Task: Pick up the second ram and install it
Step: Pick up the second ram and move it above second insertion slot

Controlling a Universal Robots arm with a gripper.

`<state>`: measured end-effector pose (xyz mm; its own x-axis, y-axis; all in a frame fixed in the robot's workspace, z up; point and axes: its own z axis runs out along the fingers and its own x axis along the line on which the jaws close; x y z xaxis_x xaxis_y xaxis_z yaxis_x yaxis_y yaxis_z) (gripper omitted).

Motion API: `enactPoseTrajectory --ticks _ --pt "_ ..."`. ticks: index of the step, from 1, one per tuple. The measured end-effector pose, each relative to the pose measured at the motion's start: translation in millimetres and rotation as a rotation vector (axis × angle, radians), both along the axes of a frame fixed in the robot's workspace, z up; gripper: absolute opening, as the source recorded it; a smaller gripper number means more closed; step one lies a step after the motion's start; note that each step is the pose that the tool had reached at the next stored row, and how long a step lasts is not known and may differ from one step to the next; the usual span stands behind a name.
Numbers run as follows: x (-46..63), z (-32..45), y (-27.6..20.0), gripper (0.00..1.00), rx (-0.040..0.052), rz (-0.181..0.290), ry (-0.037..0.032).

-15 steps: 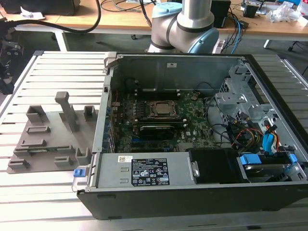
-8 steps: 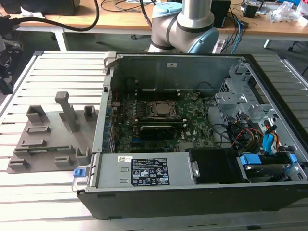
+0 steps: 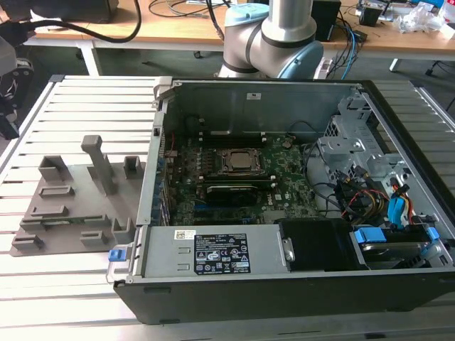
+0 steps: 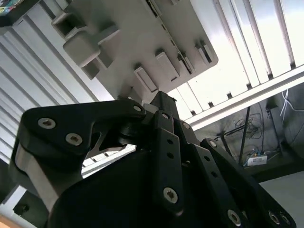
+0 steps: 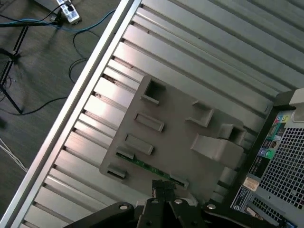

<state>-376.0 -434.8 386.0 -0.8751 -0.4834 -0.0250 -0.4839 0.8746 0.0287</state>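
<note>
Green second ram (image 5: 148, 167) lying in the grey tray (image 5: 180, 137), gripper (image 5: 161, 186) above it, pinched closed, holding nothing

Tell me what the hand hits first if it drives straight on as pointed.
Probably the second ram, the green stick lying in the grey fixture tray right ahead of the hand; depth is unclear.

Robotics lab: slatted aluminium workbench (image 3: 71, 298), robot arm base (image 3: 284, 35), opened desktop computer (image 3: 298, 99), wooden desks (image 3: 178, 32) behind, loose cables (image 5: 33, 23) across floor.
</note>
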Motion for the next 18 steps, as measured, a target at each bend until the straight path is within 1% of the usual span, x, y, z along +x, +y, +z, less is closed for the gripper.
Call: enactPoseTrajectory --ticks 2,4,5,6,7,11,12,14,17,18 --pt "0.0 0.0 0.0 0.11 0.0 0.052 0.0" --pt "0.0 0.0 0.0 0.11 0.0001 0.091 -0.0001" --pt "0.0 0.0 0.0 0.11 0.0 0.134 -0.0001" --pt "0.0 0.0 0.0 0.11 0.0 0.167 -0.0001" --pt "0.0 0.0 0.0 0.11 0.0 0.189 0.0" --pt "0.0 0.0 0.0 0.11 0.0 0.247 0.0" --pt "0.0 0.0 0.0 0.11 -0.0002 0.275 0.0" --pt "0.0 0.0 0.0 0.11 -0.0003 0.309 0.0" --pt "0.0 0.0 0.0 0.11 -0.0004 0.385 0.0" --pt "0.0 0.0 0.0 0.11 -0.0003 0.4 0.0"
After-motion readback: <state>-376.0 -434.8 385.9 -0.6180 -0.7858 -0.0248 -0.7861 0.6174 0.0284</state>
